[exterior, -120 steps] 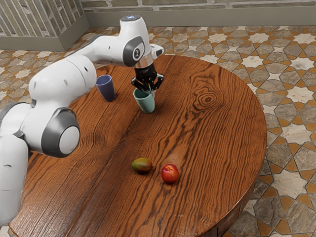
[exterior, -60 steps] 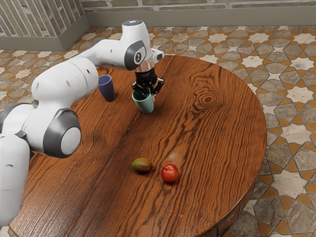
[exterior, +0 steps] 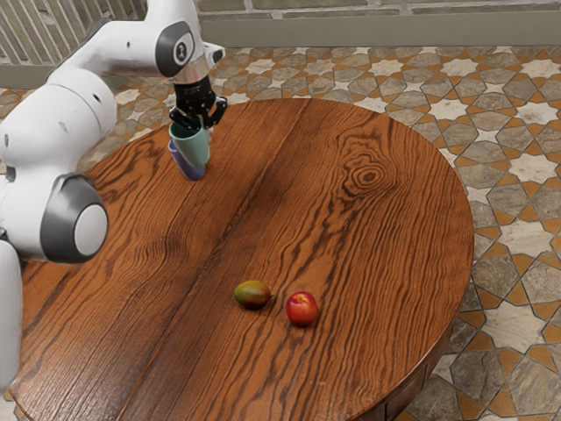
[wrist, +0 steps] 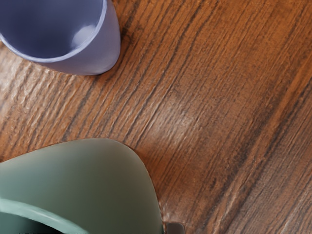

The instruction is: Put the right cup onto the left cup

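Observation:
In the exterior view my gripper point(exterior: 202, 126) is shut on the teal cup point(exterior: 194, 149) near its rim, holding it off the table. The cup overlaps the blue cup point(exterior: 187, 168) there, hiding much of it; the blue cup stands on the table. From the wrist view, the teal cup point(wrist: 92, 175) looms large under the hand, with a small dark bit of a finger point(wrist: 174, 228) beside it. A strip of wood separates it from the open-mouthed blue cup point(wrist: 105, 48) in that picture, so the two are not nested.
On the round wooden table point(exterior: 351, 237), a green-red mango point(exterior: 252, 295) and a red fruit point(exterior: 301, 309) lie close together, well away from both cups. The table's far edge curves behind the cups.
The teal cup has left its spot on the table and moved with my gripper toward the exterior view's left, up to the blue cup. The blue cup and both fruits have stayed put.

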Tool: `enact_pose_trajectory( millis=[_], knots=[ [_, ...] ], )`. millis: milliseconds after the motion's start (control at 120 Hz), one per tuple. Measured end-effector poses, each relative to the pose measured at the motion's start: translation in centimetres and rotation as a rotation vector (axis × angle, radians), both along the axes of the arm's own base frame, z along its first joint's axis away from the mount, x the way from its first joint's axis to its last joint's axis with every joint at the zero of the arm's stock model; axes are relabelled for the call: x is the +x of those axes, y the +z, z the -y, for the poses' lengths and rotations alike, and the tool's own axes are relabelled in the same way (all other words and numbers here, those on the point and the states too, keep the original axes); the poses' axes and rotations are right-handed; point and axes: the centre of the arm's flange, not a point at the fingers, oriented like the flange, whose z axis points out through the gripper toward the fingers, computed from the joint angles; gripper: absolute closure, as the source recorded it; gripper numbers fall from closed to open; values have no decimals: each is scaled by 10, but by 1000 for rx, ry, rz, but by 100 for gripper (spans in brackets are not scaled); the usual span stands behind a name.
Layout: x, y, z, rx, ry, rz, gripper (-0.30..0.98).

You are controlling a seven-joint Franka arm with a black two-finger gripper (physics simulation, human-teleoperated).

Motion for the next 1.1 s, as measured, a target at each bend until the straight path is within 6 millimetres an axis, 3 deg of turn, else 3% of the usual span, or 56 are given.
enact_pose_trajectory(
  millis=[100,183,517,1100],
  knots=[
    [5,39,-22,22,23,71,78],
    [10,51,-32,39,32,107,78],
    [20,22,-62,60,67,88,78],
    [42,-16,-67,41,70,152,78]
  ],
)
